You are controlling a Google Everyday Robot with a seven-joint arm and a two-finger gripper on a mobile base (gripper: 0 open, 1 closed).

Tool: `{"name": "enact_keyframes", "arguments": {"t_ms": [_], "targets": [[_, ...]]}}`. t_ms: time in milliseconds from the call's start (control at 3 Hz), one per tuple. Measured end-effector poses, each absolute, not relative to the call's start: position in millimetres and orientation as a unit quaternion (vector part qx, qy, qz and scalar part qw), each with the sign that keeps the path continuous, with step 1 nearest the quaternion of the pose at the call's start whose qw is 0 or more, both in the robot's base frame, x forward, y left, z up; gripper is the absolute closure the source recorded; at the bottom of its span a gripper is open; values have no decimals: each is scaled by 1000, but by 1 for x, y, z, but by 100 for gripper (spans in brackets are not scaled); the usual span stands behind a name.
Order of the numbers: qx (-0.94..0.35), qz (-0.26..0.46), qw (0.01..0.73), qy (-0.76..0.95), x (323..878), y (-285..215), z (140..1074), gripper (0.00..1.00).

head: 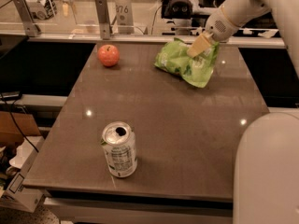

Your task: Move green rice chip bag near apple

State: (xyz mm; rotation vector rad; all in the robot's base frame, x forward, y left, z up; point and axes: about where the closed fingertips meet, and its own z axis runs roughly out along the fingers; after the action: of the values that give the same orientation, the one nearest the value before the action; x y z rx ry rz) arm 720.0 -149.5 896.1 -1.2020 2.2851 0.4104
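Observation:
The green rice chip bag [183,62] hangs crumpled at the far side of the dark table [187,125], its lower edge at or just above the surface. My gripper [200,45] reaches in from the upper right and is shut on the bag's upper right part. The red-orange apple [108,55] sits at the table's far left corner, well to the left of the bag.
A silver drink can [119,149] stands upright near the table's front left. A rail with metal posts [103,17] runs along the far edge. Part of my white arm [266,171] fills the lower right. Boxes and cables [14,171] lie on the floor at left.

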Motion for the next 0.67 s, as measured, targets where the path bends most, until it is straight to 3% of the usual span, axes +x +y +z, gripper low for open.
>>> {"name": "enact_keyframes", "arguments": {"t_ms": [667], "targets": [[-466,205,269,818,726,-99,903,100]]}}
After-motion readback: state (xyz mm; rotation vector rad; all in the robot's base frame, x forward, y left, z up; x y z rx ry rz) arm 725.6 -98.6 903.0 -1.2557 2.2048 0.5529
